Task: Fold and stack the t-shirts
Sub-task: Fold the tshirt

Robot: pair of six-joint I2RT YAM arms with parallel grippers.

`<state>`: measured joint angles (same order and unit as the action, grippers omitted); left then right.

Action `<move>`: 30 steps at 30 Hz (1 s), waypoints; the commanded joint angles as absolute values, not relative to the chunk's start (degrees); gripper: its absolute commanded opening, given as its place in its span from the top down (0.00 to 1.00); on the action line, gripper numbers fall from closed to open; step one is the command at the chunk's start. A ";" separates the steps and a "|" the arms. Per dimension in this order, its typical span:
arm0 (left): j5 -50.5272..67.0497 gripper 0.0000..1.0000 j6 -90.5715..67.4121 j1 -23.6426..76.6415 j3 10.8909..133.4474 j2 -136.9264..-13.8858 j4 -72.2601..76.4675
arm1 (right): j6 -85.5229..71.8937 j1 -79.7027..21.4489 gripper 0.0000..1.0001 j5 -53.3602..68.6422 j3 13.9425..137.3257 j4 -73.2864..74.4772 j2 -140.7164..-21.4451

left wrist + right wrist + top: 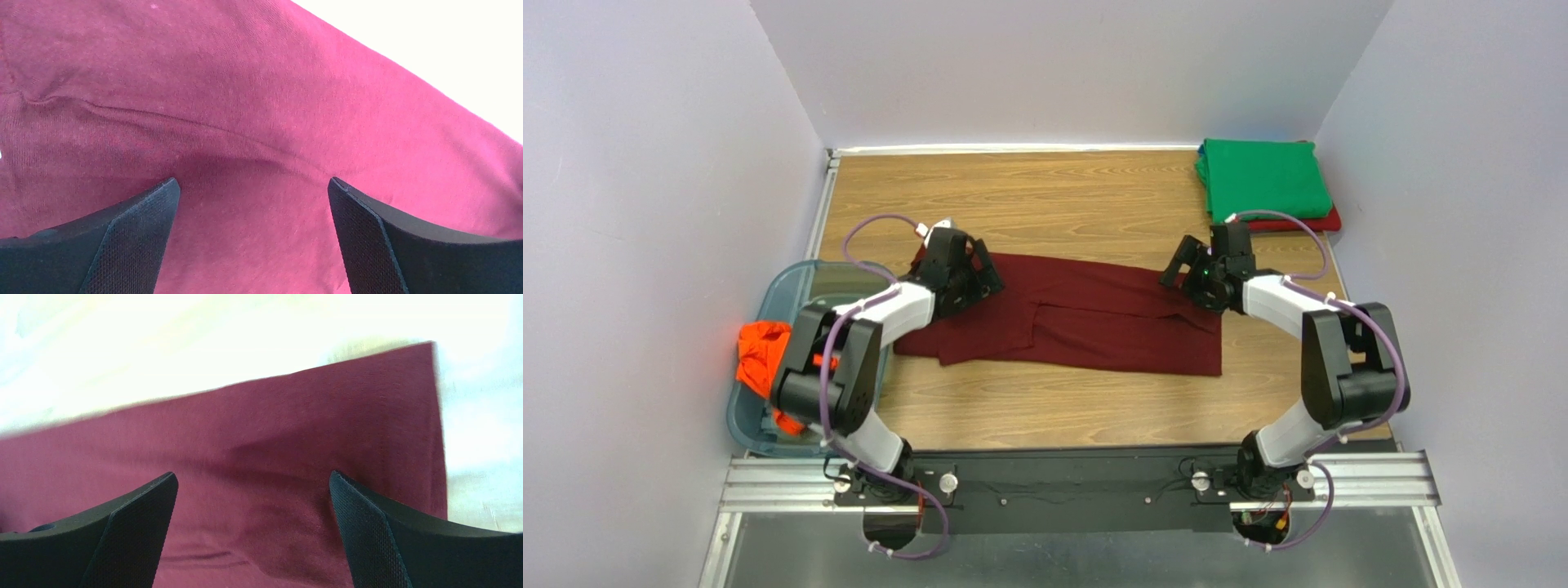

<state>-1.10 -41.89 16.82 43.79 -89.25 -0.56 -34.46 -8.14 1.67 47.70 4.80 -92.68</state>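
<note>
Fingers (123,245) spread wide on left gripper (251,187) and right gripper (253,481), nothing held, each low over one end of maroon t-shirt (1075,325) lying partly folded on wooden table (1038,196). Cloth soft, light, floppy; pinch end edges, both layers.

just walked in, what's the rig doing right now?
Both arms are working on the maroon t-shirt, which lies spread across the middle of the table, folded into a long strip. The left gripper is over its left end and the right gripper is over its right end, both with jaws open and not holding cloth. A folded green t-shirt sits on a red one in the far right corner. An orange t-shirt waits in the bin at left.
</note>
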 commanded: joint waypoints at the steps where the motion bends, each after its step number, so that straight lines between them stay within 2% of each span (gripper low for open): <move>1: -3.44 0.02 -39.91 16.00 50.08 -96.56 -4.40 | -32.35 -7.21 0.00 4.65 41.76 12.04 -90.19; 5: -1.76 0.02 -38.76 16.17 60.89 -105.19 -5.27 | -32.43 -7.29 0.00 9.22 35.44 12.22 -84.74; 10: 1.30 0.02 -36.13 17.84 81.71 -117.93 -10.10 | -34.01 -11.68 0.00 11.42 24.80 14.06 -71.83; 16: 5.60 0.02 -33.84 21.53 109.74 -138.03 -19.40 | -39.45 -28.19 0.00 14.59 19.00 17.74 -62.94; 21: 11.33 0.02 -32.70 23.99 130.22 -147.91 -22.86 | -40.52 -39.17 0.00 15.38 17.49 18.02 -63.10; 25: 13.97 0.02 -34.01 25.05 130.43 -149.32 -15.83 | -40.60 -47.62 0.00 13.54 20.38 17.93 -66.00; 30: 16.43 0.01 -35.94 25.05 132.89 -152.40 -14.24 | -44.38 -59.83 0.00 10.81 25.39 14.86 -70.91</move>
